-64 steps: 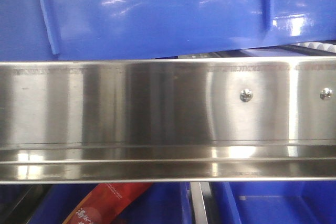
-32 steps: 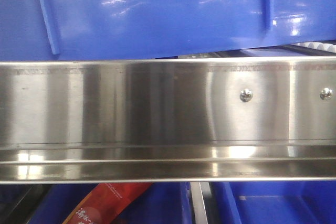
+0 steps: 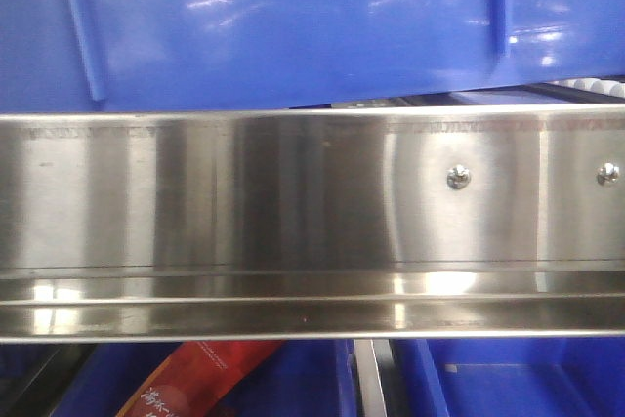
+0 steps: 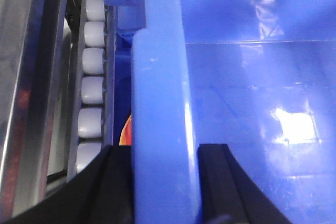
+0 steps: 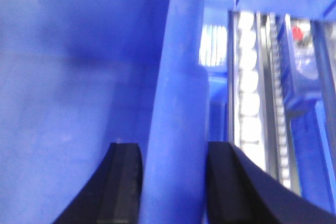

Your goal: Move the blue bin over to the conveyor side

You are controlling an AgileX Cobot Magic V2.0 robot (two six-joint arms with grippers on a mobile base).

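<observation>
Left gripper (image 4: 164, 182) has its two black fingers (image 4: 107, 182) straddling the thick rim (image 4: 160, 103) of the blue bin (image 3: 293, 26), one finger outside the wall and one inside, both pressed against the plastic, so I take it as clamped on. White rollers (image 4: 93, 61) run up the left edge of that wrist view, just beside the bin.

From the front, the bin fills the top of the frame above the steel rack (image 3: 293, 202), its long axis lying left to right. Its lower edge rises a little toward the right. A red packet (image 3: 195, 378) and other blue bins (image 3: 518, 378) sit at the bottom edge.

Right gripper (image 5: 173, 182) pinches the opposite rim the same way.

Each arm has one end, so neither is nearer, and the bin lies crosswise between them. The conveyor's rollers show in both wrist views, but I cannot tell which way the carry must go.
</observation>
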